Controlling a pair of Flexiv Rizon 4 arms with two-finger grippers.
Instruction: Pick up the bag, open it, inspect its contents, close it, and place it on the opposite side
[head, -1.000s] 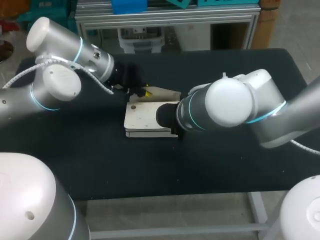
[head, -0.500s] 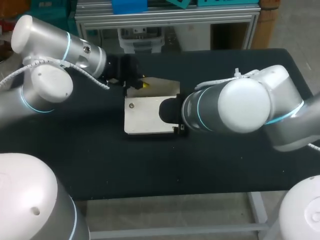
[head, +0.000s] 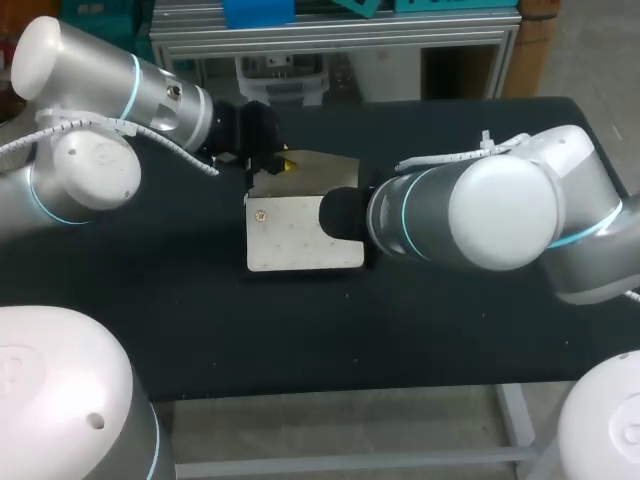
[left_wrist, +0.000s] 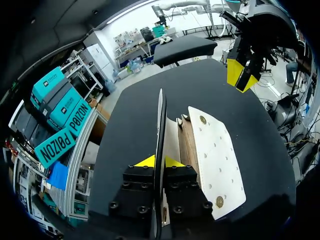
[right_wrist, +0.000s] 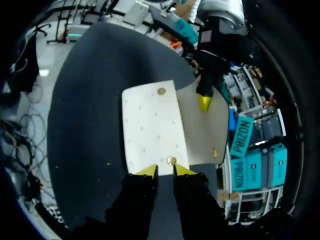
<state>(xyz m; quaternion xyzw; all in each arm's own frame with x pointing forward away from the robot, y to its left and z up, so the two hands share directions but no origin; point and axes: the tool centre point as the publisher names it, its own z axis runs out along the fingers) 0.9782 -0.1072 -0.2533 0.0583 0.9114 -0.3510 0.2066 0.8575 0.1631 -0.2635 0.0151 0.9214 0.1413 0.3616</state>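
The left arm (head: 100, 120) comes in on the left side of the bag (head: 295, 235). The bag is flat and cream white. It is held up above the middle of the black table (head: 450, 330). The left gripper (left_wrist: 159, 161) is at the far left corner of the bag. It pinches the bag's flap (left_wrist: 160, 125) tight, with one yellow tip on each side. The flap is lifted up off the bag and stands on its edge. Just beside the flap, the white front of the bag is flat, with a small round snap near each end. The right gripper (right_wrist: 166, 170) is at the right edge of the bag, right by one snap. It is closing on the bag but does not grip it yet. The right arm (head: 490, 210) comes in on the right side of the bag.
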